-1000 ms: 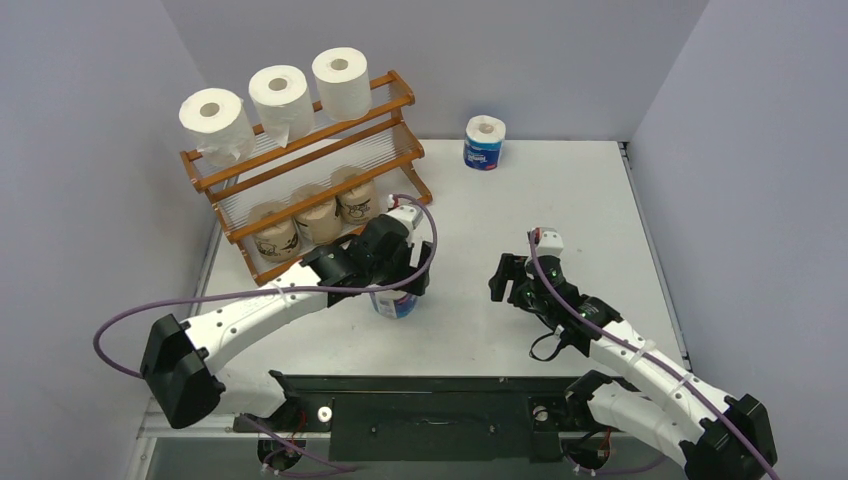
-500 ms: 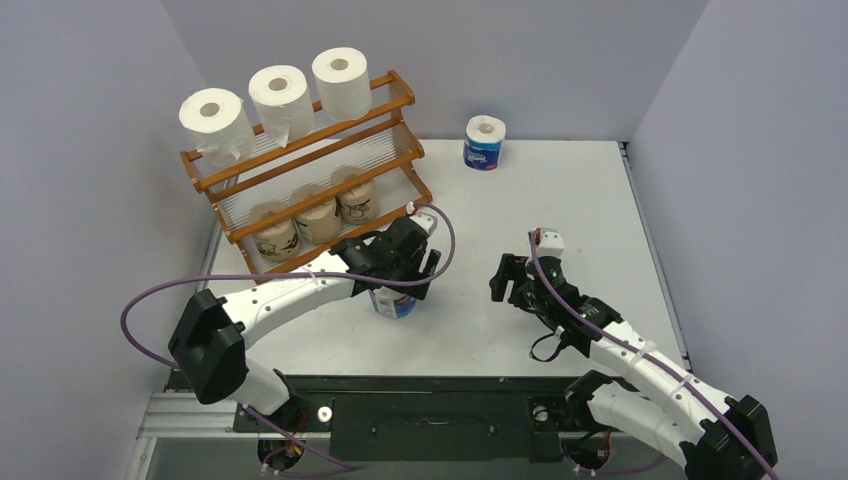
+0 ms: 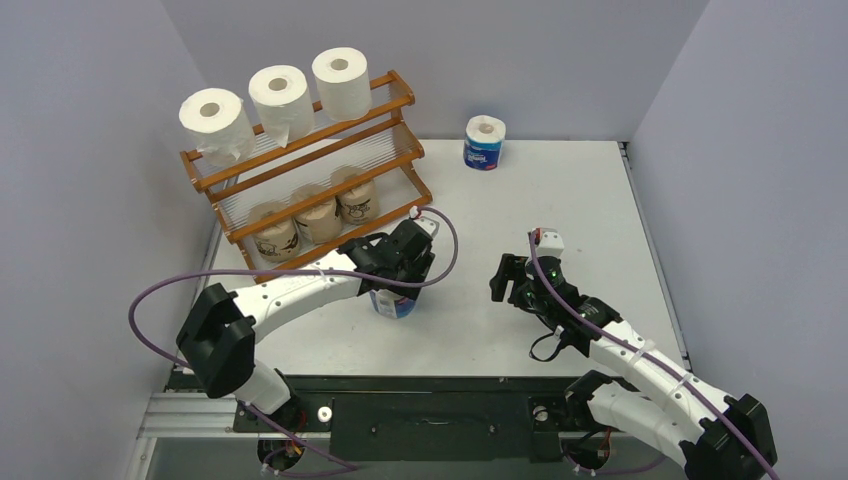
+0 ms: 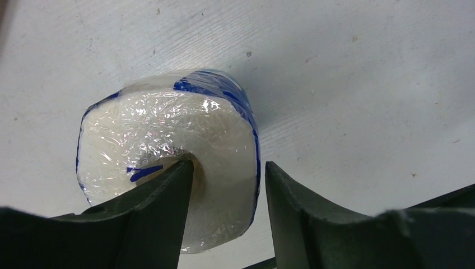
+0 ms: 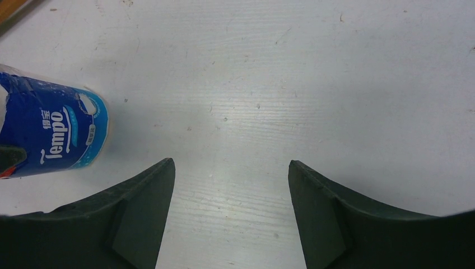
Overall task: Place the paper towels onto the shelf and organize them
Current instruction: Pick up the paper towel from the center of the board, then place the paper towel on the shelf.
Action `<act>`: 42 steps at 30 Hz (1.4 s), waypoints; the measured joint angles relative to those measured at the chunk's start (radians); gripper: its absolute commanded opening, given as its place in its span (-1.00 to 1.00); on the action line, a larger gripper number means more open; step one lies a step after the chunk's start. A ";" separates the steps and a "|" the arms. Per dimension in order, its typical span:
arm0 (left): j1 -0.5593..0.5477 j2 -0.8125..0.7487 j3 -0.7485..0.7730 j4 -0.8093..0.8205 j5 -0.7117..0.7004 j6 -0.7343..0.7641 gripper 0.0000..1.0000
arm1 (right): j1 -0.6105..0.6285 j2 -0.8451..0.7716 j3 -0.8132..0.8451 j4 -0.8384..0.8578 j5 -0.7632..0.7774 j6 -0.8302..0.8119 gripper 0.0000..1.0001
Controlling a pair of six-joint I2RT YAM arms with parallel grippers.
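A blue-and-white wrapped paper towel roll (image 3: pixel 396 303) (image 4: pixel 162 129) stands upright on the table in front of the shelf (image 3: pixel 400 97). My left gripper (image 3: pixel 402 283) (image 4: pixel 228 165) hangs over it, half open and closing. One finger reaches into the hollow core and the other stands just outside the wall, a thin gap showing. A second blue-and-white roll (image 3: pixel 484 142) stands at the table's far side. Three white rolls (image 3: pixel 281 95) sit on the top tier and three brown rolls (image 3: pixel 317 220) on the lowest. My right gripper (image 3: pixel 503 280) (image 5: pixel 229 161) is open over bare table.
The right wrist view shows the near blue roll (image 5: pixel 50 134) at its left edge, apart from the right fingers. The shelf's middle tier (image 3: pixel 330 165) holds nothing. Grey walls close in the table at the back and sides.
The left gripper has come down onto the blue-and-white roll and its jaws have narrowed around the roll's wall. The left arm's elbow swung right. The right arm has not moved.
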 measured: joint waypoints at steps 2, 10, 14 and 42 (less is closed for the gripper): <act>0.000 0.004 0.000 0.000 -0.003 0.003 -0.11 | 0.000 0.000 0.000 0.000 0.002 0.000 0.39; -0.004 0.010 0.000 0.000 -0.023 0.004 -0.48 | 0.000 0.000 0.000 0.000 0.004 0.000 0.39; -0.005 0.004 0.000 -0.014 -0.043 0.005 -0.50 | 0.000 -0.001 0.000 0.000 0.004 0.000 0.39; 0.300 0.079 0.570 -0.158 -0.143 0.115 -0.51 | 0.000 -0.010 0.000 -0.002 -0.031 0.004 0.38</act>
